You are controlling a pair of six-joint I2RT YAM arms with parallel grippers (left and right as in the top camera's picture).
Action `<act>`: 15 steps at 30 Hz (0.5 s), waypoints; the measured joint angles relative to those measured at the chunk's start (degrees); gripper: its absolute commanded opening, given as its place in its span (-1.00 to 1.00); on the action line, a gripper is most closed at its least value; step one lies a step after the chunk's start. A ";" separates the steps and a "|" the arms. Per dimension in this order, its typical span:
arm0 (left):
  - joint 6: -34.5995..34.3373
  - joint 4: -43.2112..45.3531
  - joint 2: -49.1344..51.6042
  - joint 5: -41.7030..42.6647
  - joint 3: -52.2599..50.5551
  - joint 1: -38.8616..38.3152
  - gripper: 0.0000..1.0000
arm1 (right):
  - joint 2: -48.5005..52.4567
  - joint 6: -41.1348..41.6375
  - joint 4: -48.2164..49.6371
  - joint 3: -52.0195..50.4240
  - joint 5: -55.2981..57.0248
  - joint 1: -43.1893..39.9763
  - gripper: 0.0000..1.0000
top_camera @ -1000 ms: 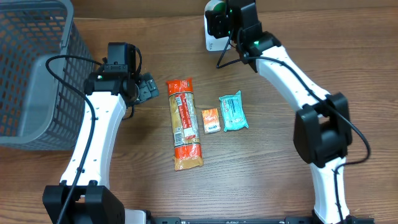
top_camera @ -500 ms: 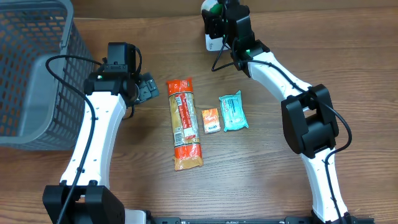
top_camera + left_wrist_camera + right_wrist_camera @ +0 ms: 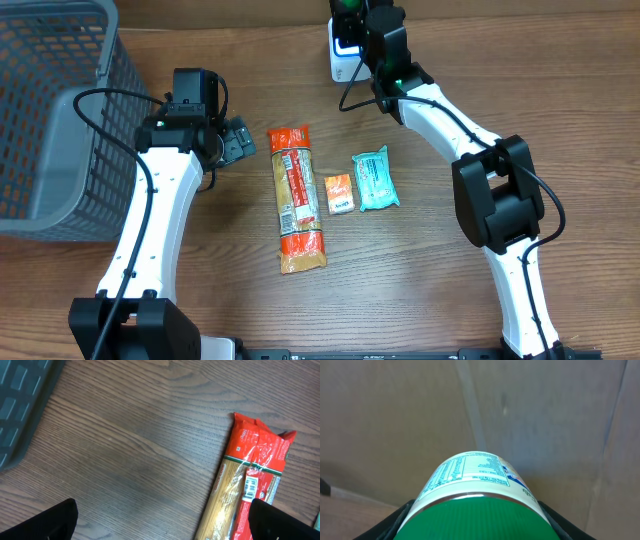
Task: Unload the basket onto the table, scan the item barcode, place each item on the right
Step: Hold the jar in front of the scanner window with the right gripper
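My right gripper (image 3: 350, 25) is at the table's back edge, shut on a white-labelled can with a green lid (image 3: 345, 8). In the right wrist view the can (image 3: 477, 490) fills the space between the jaws, lid towards the camera. Its label shows a nutrition table and no barcode faces this view. My left gripper (image 3: 238, 140) hangs open over bare wood, left of a long red and yellow pasta pack (image 3: 295, 200). Nothing lies between the wide-apart black fingertips of the left gripper (image 3: 165, 522). The pasta pack (image 3: 245, 485) shows a small barcode there.
A small orange packet (image 3: 340, 192) and a teal packet (image 3: 375, 178) lie right of the pasta pack. A grey mesh basket (image 3: 55, 110) stands at the far left, and its corner (image 3: 20, 405) shows in the left wrist view. Beyond the can is a brown cardboard wall (image 3: 545, 420).
My right arm has swung its forearm left and carried the can slightly further towards the back edge. The left arm and the packets have not moved.
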 measured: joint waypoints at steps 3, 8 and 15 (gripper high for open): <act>0.00 0.02 0.00 0.00 0.00 0.00 1.00 | 0.90 0.00 2.58 0.11 0.11 0.00 -0.57; 0.00 0.02 0.00 0.00 0.00 0.00 1.00 | 3.98 -0.02 2.89 0.11 0.31 -0.02 -0.57; 0.00 0.02 0.00 0.00 0.00 0.00 1.00 | 8.33 0.00 5.44 0.11 0.28 0.00 -0.57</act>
